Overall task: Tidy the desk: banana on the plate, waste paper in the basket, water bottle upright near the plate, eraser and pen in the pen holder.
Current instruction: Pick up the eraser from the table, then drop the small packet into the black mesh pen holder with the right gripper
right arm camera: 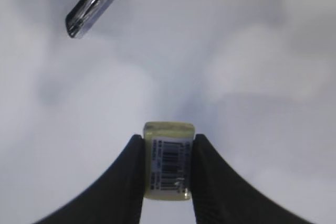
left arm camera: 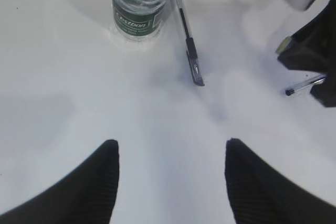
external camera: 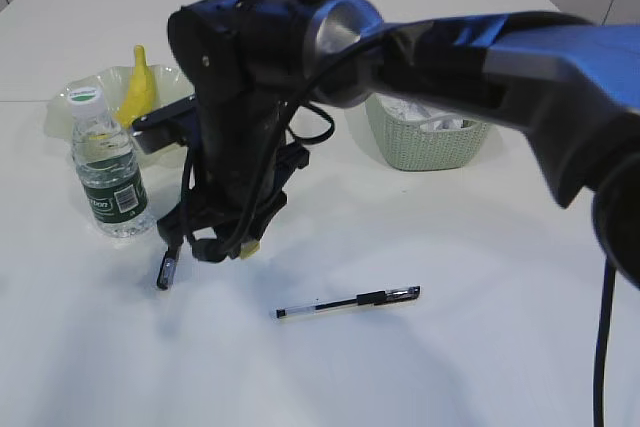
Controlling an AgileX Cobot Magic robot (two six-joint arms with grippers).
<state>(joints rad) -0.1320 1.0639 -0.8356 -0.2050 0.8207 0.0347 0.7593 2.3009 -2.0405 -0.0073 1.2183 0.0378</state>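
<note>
My right gripper (right arm camera: 168, 140) is shut on a pale yellow eraser (right arm camera: 168, 162) with a barcode label, a little above the table. In the exterior view this gripper (external camera: 235, 247) hangs right of the upright water bottle (external camera: 108, 172). One pen (external camera: 348, 301) lies in front of it. A second pen (left arm camera: 188, 45) lies beside the bottle (left arm camera: 140, 3); its end (right arm camera: 97, 1) shows in the right wrist view. The banana (external camera: 137, 87) rests on the plate (external camera: 60, 107). White waste paper (external camera: 440, 119) sits in the basket (external camera: 425, 142). My left gripper (left arm camera: 170, 148) is open and empty. The pen holder is out of view.
The right arm (external camera: 480, 57) stretches from the upper right across the middle of the table and hides what lies behind it. The right gripper's black body (left arm camera: 315, 56) stands at the right edge of the left wrist view, over the other pen (left arm camera: 304, 85).
</note>
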